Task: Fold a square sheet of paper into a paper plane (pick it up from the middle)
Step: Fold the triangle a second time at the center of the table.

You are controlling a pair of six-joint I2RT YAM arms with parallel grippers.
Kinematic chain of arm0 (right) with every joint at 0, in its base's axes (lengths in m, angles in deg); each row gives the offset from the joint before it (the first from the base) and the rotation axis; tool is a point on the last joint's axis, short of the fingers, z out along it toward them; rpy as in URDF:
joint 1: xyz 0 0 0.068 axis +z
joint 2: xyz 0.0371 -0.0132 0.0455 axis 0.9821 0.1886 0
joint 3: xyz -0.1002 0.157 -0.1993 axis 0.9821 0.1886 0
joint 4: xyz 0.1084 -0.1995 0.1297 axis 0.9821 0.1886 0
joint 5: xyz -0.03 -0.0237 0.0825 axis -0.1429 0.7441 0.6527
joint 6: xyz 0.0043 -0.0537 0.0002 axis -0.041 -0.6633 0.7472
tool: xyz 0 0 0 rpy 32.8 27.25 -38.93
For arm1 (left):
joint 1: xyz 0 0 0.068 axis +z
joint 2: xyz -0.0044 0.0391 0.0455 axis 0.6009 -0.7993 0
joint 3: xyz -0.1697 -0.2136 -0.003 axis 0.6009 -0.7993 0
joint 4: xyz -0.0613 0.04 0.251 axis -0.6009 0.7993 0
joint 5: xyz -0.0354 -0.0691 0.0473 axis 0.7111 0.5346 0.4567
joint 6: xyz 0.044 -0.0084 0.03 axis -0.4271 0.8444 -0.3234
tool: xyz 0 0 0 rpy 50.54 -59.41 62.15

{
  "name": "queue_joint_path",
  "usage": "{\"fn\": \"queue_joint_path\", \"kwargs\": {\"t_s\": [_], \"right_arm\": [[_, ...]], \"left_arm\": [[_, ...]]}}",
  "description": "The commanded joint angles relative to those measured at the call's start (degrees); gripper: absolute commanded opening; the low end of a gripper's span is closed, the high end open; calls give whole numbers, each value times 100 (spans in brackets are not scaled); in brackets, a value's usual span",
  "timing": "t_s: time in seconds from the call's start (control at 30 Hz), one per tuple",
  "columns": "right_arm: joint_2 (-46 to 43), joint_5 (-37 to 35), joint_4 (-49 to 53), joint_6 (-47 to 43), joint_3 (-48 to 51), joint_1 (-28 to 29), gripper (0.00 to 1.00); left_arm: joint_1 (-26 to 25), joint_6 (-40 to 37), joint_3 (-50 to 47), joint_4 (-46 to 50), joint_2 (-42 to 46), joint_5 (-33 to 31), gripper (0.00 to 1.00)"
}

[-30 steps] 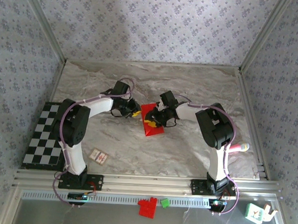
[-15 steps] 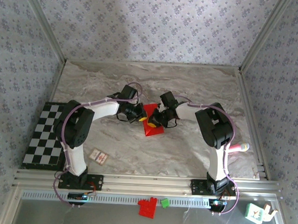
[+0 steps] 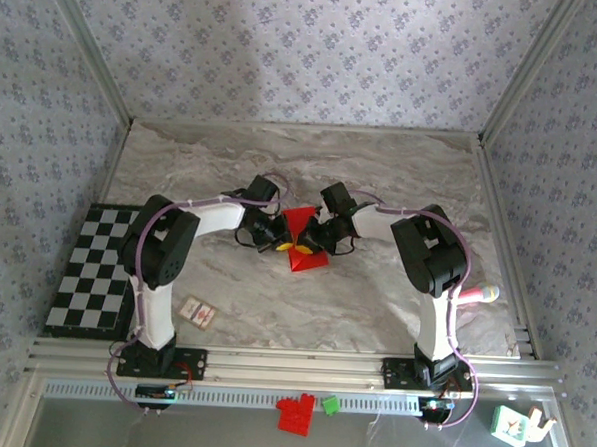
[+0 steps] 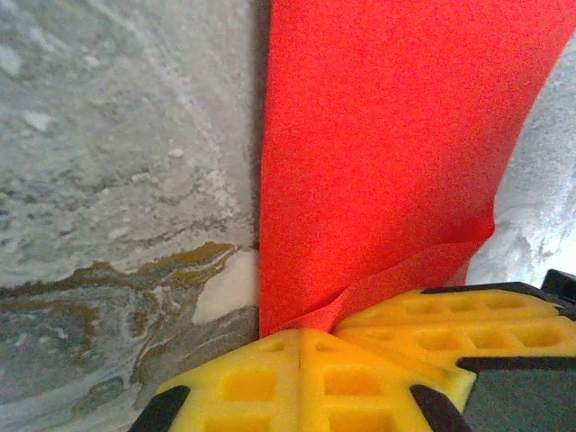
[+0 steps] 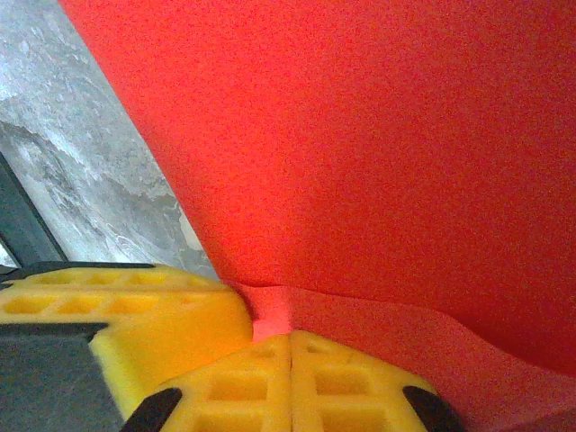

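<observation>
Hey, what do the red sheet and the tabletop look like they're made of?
The red sheet: thin matte paper, judging by its fine grain and the soft buckle at one edge. The tabletop: grey veined, marble-look stone or laminate; I cannot tell which.

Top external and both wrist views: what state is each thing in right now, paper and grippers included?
square sheet of paper, pinched from both sides, puckered at the grips, not yet a plane.
left gripper, shut on the square sheet of paper.
right gripper, shut on the same sheet.
white card, lying flat, untouched.
red brick block, resting apart from both arms, untouched.
</observation>
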Motion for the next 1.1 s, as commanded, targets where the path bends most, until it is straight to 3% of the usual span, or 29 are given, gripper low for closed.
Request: {"fn": "queue_joint_path", "kwargs": {"t_s": [0.0,0.27,0.47,0.77,1.07], "right_arm": [[164,-140,315,-48,-10,13,6],[-312,-22,-143,-73,21,-24,9],[-634,-297,11,-582,101,-103,12],[-416,-296,139,-998,24,-121,12],[-155,-196,171,-1109,-61,-60,10]], "left_arm": [[-34,-189,221,421,-99,-224,0],[-46,-370,302,940,-253,-476,0],[-42,-669,413,1077,-343,-573,0],[-2,-1552,715,1190,-538,-503,0],[85,-1741,796,1236,-620,-380,0]]}}
